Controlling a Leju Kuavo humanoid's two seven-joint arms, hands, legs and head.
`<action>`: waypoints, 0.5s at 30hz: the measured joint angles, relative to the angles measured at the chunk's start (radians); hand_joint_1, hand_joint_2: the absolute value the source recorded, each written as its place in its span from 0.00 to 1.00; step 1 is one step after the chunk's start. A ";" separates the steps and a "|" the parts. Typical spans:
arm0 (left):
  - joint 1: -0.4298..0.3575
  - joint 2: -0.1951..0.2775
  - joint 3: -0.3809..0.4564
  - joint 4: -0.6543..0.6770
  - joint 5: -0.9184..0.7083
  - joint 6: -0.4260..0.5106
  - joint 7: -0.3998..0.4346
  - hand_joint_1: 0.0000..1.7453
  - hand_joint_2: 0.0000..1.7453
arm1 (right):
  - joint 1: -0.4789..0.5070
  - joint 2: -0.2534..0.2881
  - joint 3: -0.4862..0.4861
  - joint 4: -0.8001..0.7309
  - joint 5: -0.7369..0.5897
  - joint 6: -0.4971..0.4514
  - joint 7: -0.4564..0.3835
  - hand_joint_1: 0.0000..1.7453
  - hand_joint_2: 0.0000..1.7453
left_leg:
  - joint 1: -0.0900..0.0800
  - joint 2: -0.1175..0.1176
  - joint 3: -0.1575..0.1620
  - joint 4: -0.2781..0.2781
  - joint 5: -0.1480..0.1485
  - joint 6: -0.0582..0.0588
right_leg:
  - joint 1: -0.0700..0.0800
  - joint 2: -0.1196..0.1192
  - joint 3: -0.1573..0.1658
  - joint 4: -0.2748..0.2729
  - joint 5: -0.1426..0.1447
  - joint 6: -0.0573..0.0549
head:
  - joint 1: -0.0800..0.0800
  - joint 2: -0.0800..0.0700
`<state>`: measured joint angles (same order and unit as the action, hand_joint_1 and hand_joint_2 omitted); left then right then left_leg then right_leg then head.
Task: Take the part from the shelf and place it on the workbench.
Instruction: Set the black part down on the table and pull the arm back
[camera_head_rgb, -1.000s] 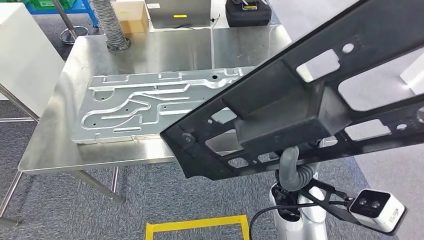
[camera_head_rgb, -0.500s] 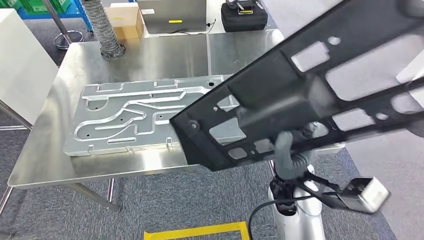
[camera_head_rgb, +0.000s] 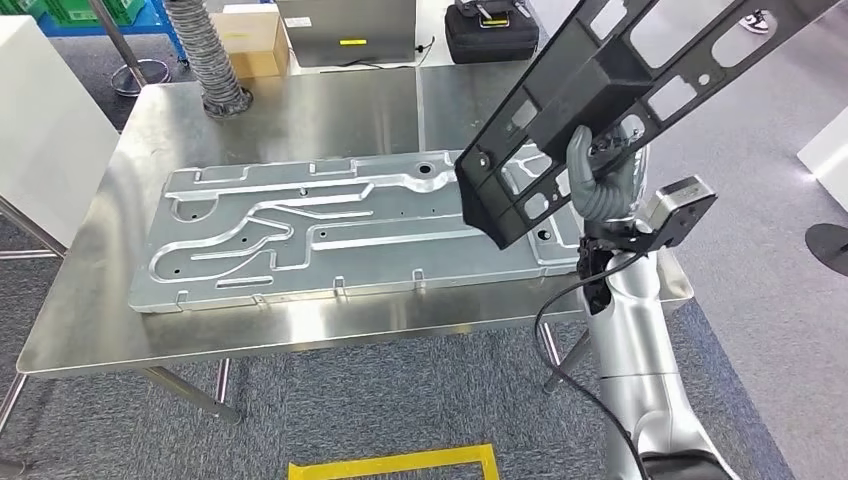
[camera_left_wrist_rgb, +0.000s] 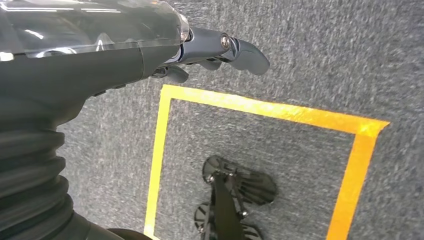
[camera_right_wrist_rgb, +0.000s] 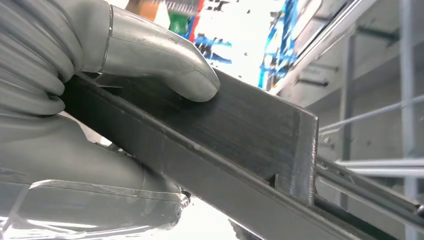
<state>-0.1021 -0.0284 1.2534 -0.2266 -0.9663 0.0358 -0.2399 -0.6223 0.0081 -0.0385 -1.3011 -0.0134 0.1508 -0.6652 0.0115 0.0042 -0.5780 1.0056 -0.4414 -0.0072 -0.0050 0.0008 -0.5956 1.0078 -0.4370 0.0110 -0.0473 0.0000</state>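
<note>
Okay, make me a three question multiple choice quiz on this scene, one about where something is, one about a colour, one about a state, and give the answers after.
1. Where does the stamped metal panel lie?
A. on the steel workbench
B. on the carpet
C. on a shelf

2. What colour is the frame part that the robot carries?
A. silver
B. black
C. yellow

3. What is the right hand doing?
A. hanging free
B. pressing on the panel
C. gripping the frame part

Answers:
1 A, the panel lies flat on the shiny tabletop in the head view.
2 B, the frame part is black in the head view and dark in the right wrist view.
3 C, the thumb is clamped on the part, held tilted above the workbench's right end.
</note>
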 joint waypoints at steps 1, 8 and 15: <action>0.000 0.000 0.000 0.000 0.000 0.000 0.000 0.00 1.00 | -0.011 -0.006 -0.004 0.019 0.002 -0.002 0.000 0.98 1.00 | 0.000 0.000 0.000 0.003 -0.004 -0.005 | -0.002 0.000 0.002 -0.004 0.001 -0.006 | 0.000 0.000; 0.001 -0.001 0.000 0.000 -0.008 -0.010 -0.007 0.00 1.00 | -0.145 -0.049 -0.007 0.202 0.095 -0.101 0.005 0.98 1.00 | 0.002 0.000 -0.152 0.296 -0.112 -0.019 | -0.001 0.003 0.012 -0.012 0.001 -0.029 | 0.000 0.000; -0.003 0.002 -0.002 0.000 -0.017 -0.021 -0.024 0.00 1.00 | -0.366 -0.083 0.099 0.425 0.573 -0.417 0.132 0.98 1.00 | -0.007 0.000 -0.033 0.007 0.022 0.007 | 0.004 0.009 0.012 -0.001 -0.011 -0.006 | 0.000 0.000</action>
<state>-0.1050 -0.0261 1.2518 -0.2266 -0.9829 0.0148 -0.2639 -0.9881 -0.0753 0.0607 -0.8764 0.5595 -0.2667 -0.5337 0.0047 0.0044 -0.6111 1.0126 -0.4193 0.0000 -0.0012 0.0099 -0.5837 1.0072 -0.4483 0.0048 -0.0474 0.0000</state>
